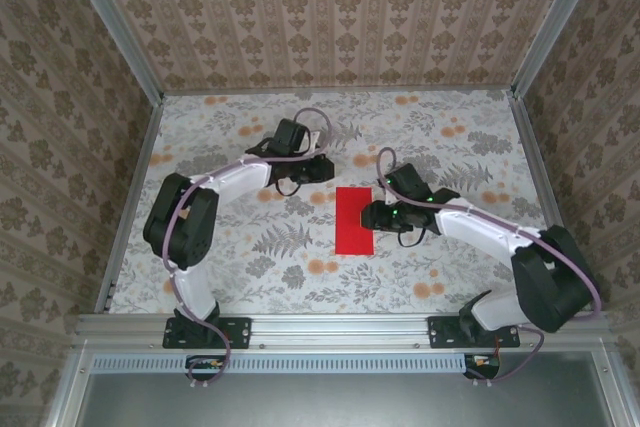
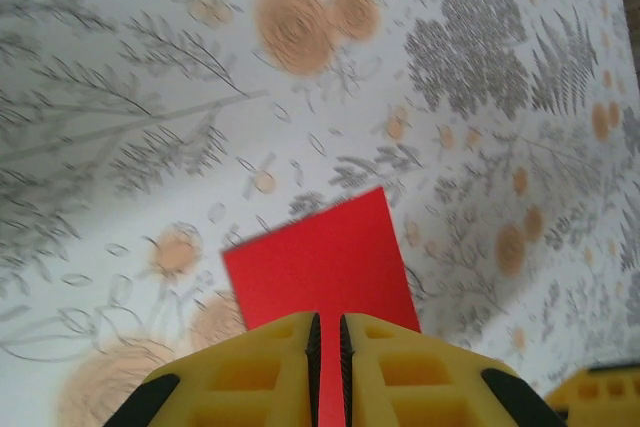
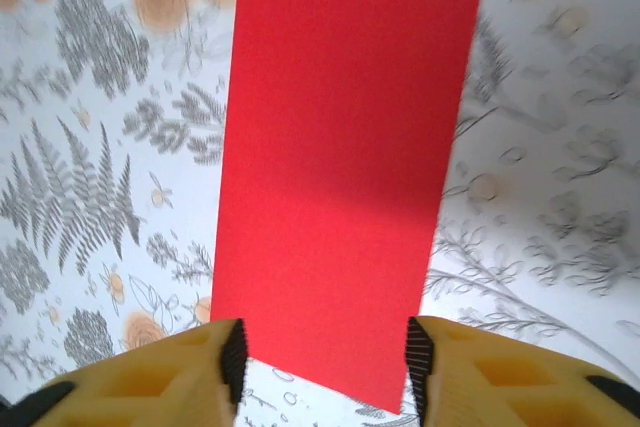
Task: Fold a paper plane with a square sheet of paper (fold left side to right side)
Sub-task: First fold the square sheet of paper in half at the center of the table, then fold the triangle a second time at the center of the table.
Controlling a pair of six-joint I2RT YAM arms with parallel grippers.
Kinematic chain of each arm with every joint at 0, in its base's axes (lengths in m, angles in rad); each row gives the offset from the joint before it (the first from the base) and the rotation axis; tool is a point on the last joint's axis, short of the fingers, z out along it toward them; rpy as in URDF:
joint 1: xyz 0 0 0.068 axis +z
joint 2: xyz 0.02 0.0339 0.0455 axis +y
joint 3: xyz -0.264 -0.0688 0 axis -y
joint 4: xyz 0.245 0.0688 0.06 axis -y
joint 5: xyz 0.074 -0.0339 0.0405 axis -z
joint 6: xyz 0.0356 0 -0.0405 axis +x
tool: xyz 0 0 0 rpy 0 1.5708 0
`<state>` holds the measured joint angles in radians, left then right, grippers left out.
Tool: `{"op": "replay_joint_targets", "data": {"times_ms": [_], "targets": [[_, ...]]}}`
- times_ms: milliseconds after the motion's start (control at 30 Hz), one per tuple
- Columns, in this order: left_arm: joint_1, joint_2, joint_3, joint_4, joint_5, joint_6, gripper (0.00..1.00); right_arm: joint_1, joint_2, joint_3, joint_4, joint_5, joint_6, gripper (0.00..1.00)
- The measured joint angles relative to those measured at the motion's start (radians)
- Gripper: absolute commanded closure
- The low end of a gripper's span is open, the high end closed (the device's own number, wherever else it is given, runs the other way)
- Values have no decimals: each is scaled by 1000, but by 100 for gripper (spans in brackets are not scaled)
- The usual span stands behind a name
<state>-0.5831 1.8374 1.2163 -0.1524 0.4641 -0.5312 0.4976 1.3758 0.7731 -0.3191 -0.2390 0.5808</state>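
Lying flat near the middle of the floral tablecloth (image 1: 250,277), the square sheet of paper (image 1: 354,220) is showing as a bright red rectangle, clearly longer than it is wide, with its long sides running away from the arm bases. The right gripper (image 1: 372,215) is reaching in from the right and hovering at the sheet's right long edge, about halfway along it. In the right wrist view its yellow fingers (image 3: 232,357) are standing wide apart, released, one on each side of the paper's (image 3: 340,157) near short edge and gripping nothing. The left gripper (image 1: 325,169) is sitting just beyond the far left corner of the sheet, its arm curving in from the left. In the left wrist view its fingers (image 2: 280,367) are drawn almost together, leaving only a thin slit with red paper (image 2: 320,262) showing through it. The sheet is spreading out ahead of the tips, and I cannot tell whether they are touching it. Orange blossoms and grey ferns of the cloth are surrounding the sheet on every side.
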Motion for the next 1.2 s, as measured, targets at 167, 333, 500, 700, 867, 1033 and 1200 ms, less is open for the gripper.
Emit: {"op": "replay_joint_targets", "data": {"times_ms": [167,333,500,700,867,1033,1200], "targets": [[-46,51,-19,14,31,-23,84,-82,-32,-47,27,-29,25,43],[-82,117,-18,10,36,-30,84,-108,-32,-68,23,-68,47,45],[-90,137,-18,-16,24,-31,84,-108,17,-67,19,-118,51,50],[-91,145,-22,-20,10,-34,84,-108,100,-66,-7,-174,56,51],[-93,145,-36,-16,7,-41,84,-100,127,-66,-6,-206,71,52],[-93,145,-39,-12,7,-42,85,-83,152,-66,-6,-220,83,52],[-93,145,-42,-7,7,-42,85,-72,165,-65,6,-235,103,57]]}}
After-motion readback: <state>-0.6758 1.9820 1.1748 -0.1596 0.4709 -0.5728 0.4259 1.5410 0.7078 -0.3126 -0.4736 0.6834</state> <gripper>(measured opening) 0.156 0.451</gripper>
